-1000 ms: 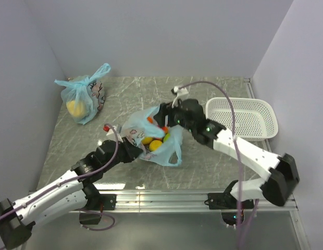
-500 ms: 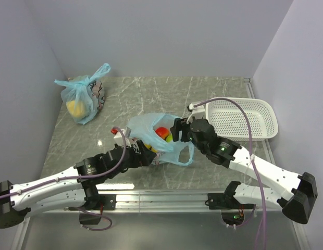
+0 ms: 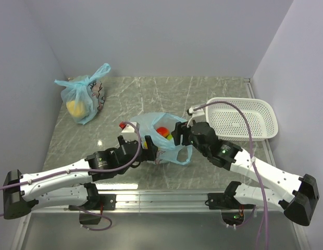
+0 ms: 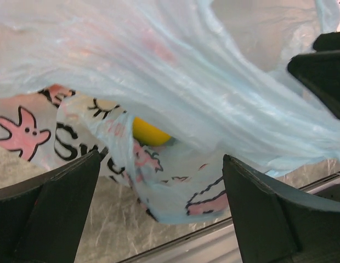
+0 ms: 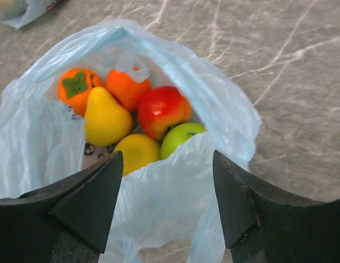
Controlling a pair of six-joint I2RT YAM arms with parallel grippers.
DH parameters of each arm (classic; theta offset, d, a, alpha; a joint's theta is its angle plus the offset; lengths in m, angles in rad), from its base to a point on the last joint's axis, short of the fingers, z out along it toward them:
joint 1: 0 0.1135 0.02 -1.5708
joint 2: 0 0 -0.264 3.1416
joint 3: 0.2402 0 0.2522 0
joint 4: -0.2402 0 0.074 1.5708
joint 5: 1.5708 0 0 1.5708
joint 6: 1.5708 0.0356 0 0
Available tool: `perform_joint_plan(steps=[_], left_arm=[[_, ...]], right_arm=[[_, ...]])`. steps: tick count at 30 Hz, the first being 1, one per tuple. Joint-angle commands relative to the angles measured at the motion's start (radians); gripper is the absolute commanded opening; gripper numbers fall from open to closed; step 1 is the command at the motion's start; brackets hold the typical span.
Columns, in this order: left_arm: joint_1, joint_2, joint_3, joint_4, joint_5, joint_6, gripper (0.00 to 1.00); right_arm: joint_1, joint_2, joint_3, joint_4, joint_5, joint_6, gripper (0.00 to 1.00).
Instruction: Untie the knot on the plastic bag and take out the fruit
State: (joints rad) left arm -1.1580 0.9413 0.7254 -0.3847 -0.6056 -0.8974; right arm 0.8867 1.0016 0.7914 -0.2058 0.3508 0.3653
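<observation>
Bag [image 3: 162,139] open mid-tabletop [image 3: 125,101], fruit [image 5: 138,119] inside, both end effectors released.

The bag lies near the tabletop's middle, toward the near edge, its mouth gaping. Six fruit sit inside, touching: two orange, a yellow pear, a red one, a green one and a yellow one. The left end effector [image 4: 162,159] is at the bag's left side, fingers spread wide, printed film hanging loose between them. The right end effector [image 5: 167,156] hovers over the mouth from the right, fingers apart, gripping nothing.
</observation>
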Motion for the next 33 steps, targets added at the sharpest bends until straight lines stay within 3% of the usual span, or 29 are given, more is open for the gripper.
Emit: perform_joint_plan(steps=[1, 12, 23, 26, 29, 32, 33], left_arm=[[-0.008, 0.01, 0.06, 0.091, -0.04, 0.086, 0.99], [-0.008, 0.037, 0.094, 0.216, 0.036, 0.204, 0.99], [-0.008, -0.025, 0.06, 0.314, 0.17, 0.219, 0.99], [-0.008, -0.036, 0.043, 0.339, 0.15, 0.224, 0.91], [-0.008, -0.036, 0.032, 0.365, 0.127, 0.232, 0.75], [-0.008, -0.026, 0.026, 0.377, 0.086, 0.23, 0.53], [-0.008, -0.024, 0.028, 0.374, 0.075, 0.227, 0.39]], right_arm=[[0.011, -0.005, 0.011, 0.055, -0.088, -0.023, 0.73], [0.054, 0.083, 0.106, 0.105, -0.292, -0.054, 0.72], [0.057, 0.16, 0.138, 0.192, -0.41, -0.04, 0.72], [0.058, 0.189, 0.146, 0.204, -0.46, -0.019, 0.72], [0.058, 0.207, 0.143, 0.204, -0.49, -0.005, 0.72], [0.061, 0.219, 0.135, 0.235, -0.519, 0.014, 0.72], [0.058, 0.224, 0.132, 0.24, -0.529, 0.021, 0.72]])
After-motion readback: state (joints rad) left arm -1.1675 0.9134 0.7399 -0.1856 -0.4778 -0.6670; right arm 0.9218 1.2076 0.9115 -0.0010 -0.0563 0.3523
